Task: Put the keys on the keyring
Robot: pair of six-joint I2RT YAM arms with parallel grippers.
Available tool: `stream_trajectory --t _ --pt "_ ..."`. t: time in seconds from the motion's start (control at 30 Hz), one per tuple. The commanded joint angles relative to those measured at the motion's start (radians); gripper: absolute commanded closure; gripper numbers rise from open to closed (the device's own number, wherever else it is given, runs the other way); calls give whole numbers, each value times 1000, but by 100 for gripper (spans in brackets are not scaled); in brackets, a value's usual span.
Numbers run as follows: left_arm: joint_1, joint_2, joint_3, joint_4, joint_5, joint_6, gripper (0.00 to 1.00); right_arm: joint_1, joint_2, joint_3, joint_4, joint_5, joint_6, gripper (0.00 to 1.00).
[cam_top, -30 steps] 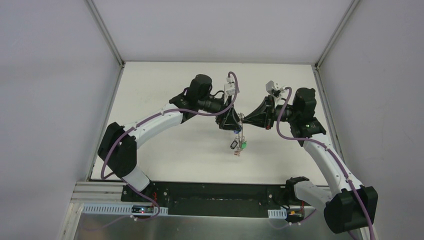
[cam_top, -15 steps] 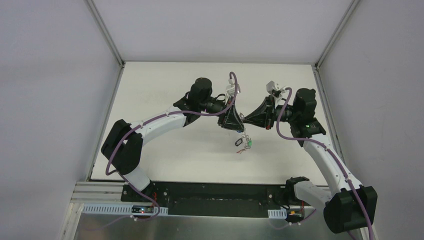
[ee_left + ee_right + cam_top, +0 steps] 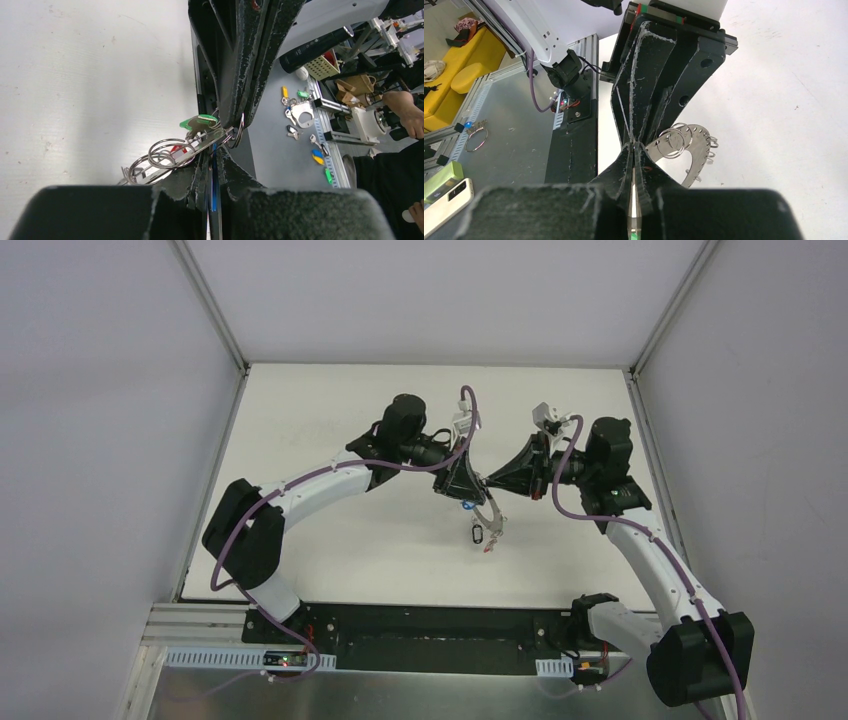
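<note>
The left wrist view shows a green-tagged key, unseen from the right wrist. The left claw clamps the keyring. The right claw is pinched together at its rim, above the white worktop.

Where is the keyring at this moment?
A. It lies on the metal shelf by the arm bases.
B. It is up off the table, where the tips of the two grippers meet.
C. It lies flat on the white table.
B: the keyring sits at the meeting tips of the left gripper and the right gripper, and the keys hang from it over the table.
</note>
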Motion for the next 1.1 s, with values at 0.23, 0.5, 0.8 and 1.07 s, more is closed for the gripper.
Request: stream_trajectory --t 0.23,0.5,0.8,1.07 --pt "-12 -26 124 -392 -11 273 100 -5 -10 8 56 -16 -7 100" --pt "-12 -19 228 -596 -55 327 100 -5 -4 3 55 -22 -15 100" --pt "-12 -12 290 -627 -60 269 100 4 4 -3 56 -39 -27 100" --pt "-12 39 365 -679 -55 230 100 8 -2 -11 57 -56 -38 100"
